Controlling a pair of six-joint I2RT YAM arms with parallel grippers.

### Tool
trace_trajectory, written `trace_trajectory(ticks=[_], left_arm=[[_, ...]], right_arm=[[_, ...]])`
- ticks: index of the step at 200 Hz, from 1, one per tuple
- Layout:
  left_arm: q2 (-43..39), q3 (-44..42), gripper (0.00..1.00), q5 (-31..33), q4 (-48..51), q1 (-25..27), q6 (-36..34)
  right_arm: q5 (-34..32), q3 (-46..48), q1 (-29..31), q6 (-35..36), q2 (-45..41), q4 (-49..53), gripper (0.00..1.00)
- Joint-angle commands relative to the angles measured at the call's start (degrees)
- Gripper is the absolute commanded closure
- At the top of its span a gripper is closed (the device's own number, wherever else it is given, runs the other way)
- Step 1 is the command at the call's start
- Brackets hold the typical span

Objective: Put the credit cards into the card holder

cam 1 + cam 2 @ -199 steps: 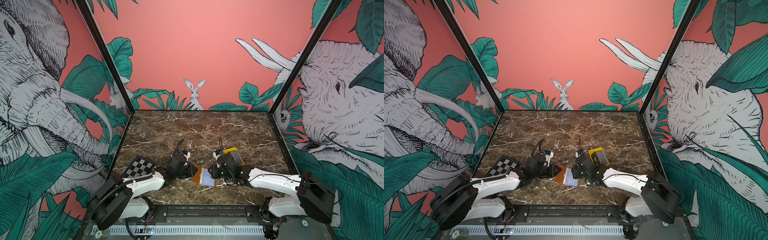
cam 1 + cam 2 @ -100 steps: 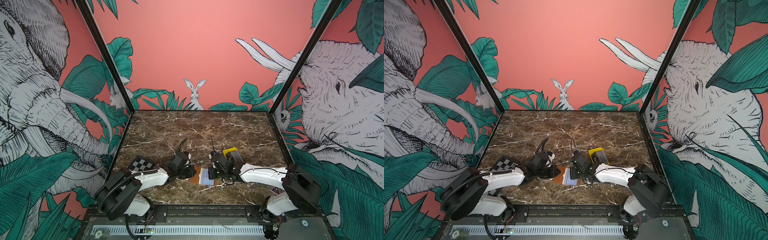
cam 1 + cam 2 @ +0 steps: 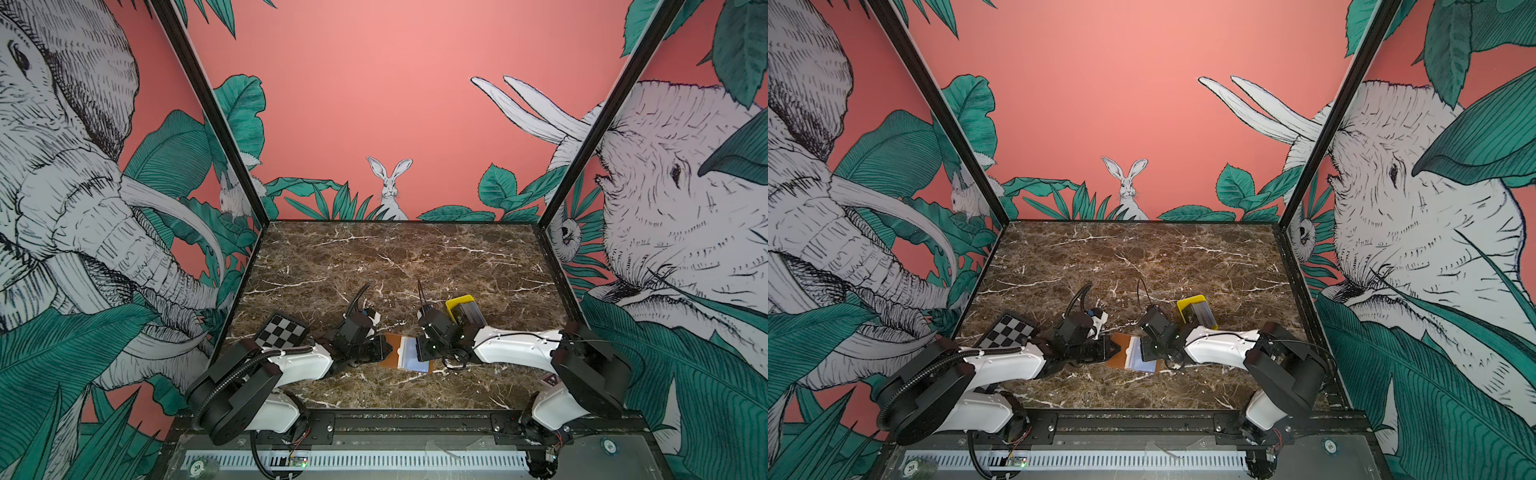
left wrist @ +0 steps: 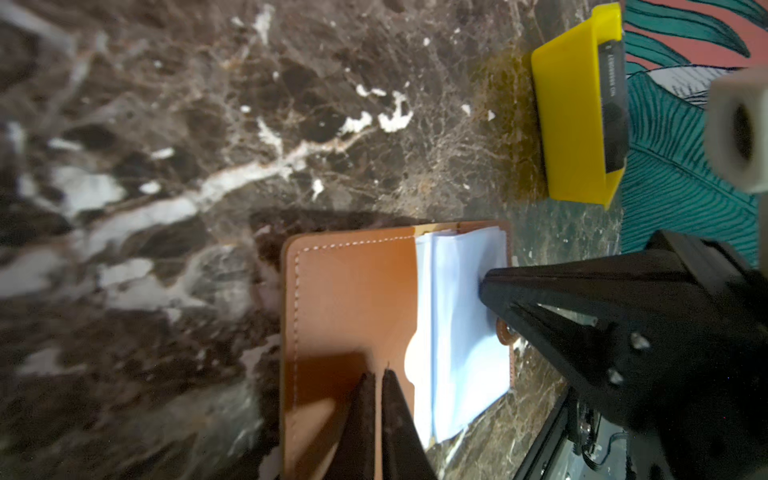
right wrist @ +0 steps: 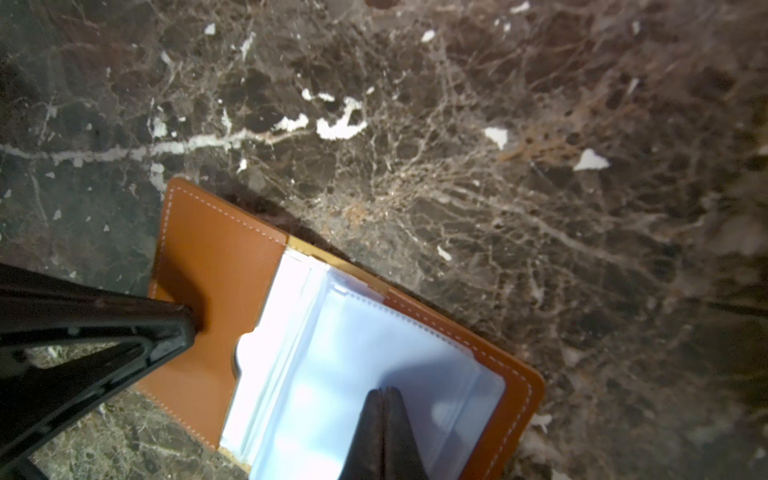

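Mostly in view beside the right arm in both top views, the credit cards (image 3: 469,313) sit in a yellow tray (image 3: 457,300) at lower centre-right. The left wrist view shows only their dark edge, with the lettering blurred. The card holder (image 3: 399,353) lies open on the counter (image 3: 395,257) at lower centre. The left fingers (image 4: 360,419), together, press its tan flap; the right fingers (image 5: 370,428), together, rest on the clear sleeves. Since a second ago the right elbow has swung toward the middle, and the holder has stayed put.
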State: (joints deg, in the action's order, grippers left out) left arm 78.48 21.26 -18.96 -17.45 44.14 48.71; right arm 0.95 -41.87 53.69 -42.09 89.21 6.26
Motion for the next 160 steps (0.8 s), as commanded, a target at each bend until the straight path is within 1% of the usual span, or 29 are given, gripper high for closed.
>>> trace_trajectory(ticks=[1,21,45,75,95,124,141,160], left_arm=[[1.23,0.27,0.91,-0.22,-5.32,1.43,0.19],[1.55,0.54,0.91,1.54,-5.66,3.08,-0.19],[2.16,-0.03,0.91,3.48,-5.52,4.54,0.45],[5.03,-0.08,0.91,5.83,-8.93,6.88,2.28],[6.71,0.19,0.91,6.74,-10.05,8.01,2.97],[6.66,-0.91,0.90,8.01,-10.54,8.26,3.05],[5.84,-1.91,0.90,8.80,-11.33,8.24,2.87],[5.11,-1.76,0.90,9.55,-10.26,8.29,2.33]], right_arm=[[-3.88,-0.31,-0.16,0.78,0.65,-0.08,1.00],[-4.32,0.60,-0.10,0.90,-0.51,-2.45,1.00],[-3.17,0.44,0.00,2.19,-2.57,-0.98,1.00],[-2.32,3.62,0.53,1.25,-8.49,-2.51,0.99],[0.50,4.97,0.73,0.78,-10.18,-2.48,0.97],[4.02,6.92,1.94,0.61,-10.98,-3.09,0.96],[2.93,7.90,2.14,-0.45,-10.77,-2.77,0.96],[-0.34,9.06,2.13,-2.06,-10.50,-2.66,0.96]])
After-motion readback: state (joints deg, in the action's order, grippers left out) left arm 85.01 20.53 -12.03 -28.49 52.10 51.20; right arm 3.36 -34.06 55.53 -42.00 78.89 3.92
